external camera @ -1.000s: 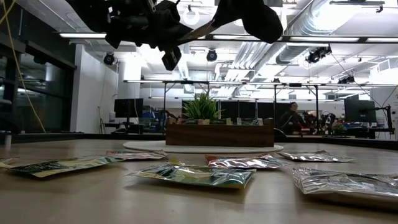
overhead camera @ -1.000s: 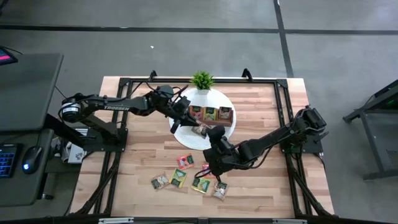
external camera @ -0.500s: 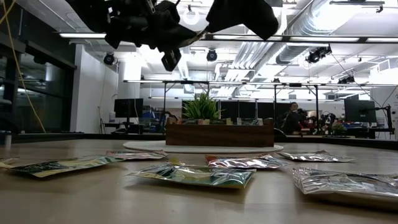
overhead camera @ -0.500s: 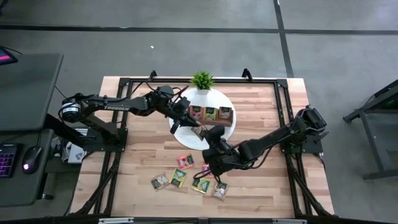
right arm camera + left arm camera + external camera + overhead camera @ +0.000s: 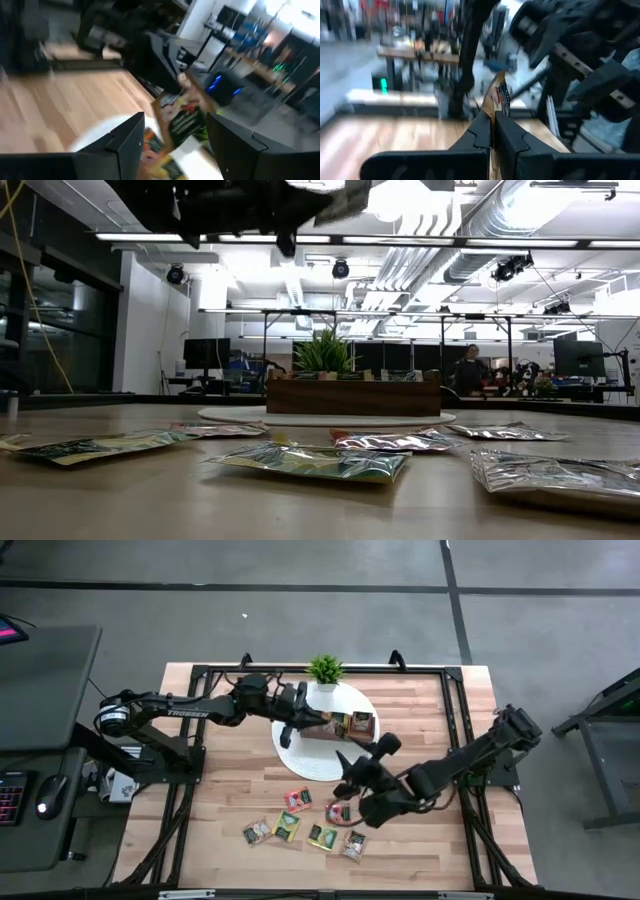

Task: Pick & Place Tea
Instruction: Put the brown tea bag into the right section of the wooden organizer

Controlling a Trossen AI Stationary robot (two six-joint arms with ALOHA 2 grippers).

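Grey concrete floor around a light wooden slatted surface (image 5: 240, 790) in a black frame; workshop lights and desks show behind in the low view. On it a round white mat (image 5: 300, 755) carries the brown wooden three-compartment tray (image 5: 362, 726), some sachets standing in it, with a small green potted plant (image 5: 325, 668) just behind. The left gripper (image 5: 312, 721) hangs over the tray's left end, fingers (image 5: 485, 132) pressed together, pinching a flat yellowish tea sachet (image 5: 499, 96) edge-up. The right gripper (image 5: 350, 762) is above the surface between mat and loose pile, fingers (image 5: 125, 137) spread, holding nothing. Six or so flat square tea sachets (image 5: 288, 825) in green, red and grey lie scattered near the front edge. Likely step: drop the held sachet into a compartment. To do well: keep it upright, line it up between the right fingers, let them close before letting go, avoid knocking sachets already standing. Right arm should come in to take the sachet.
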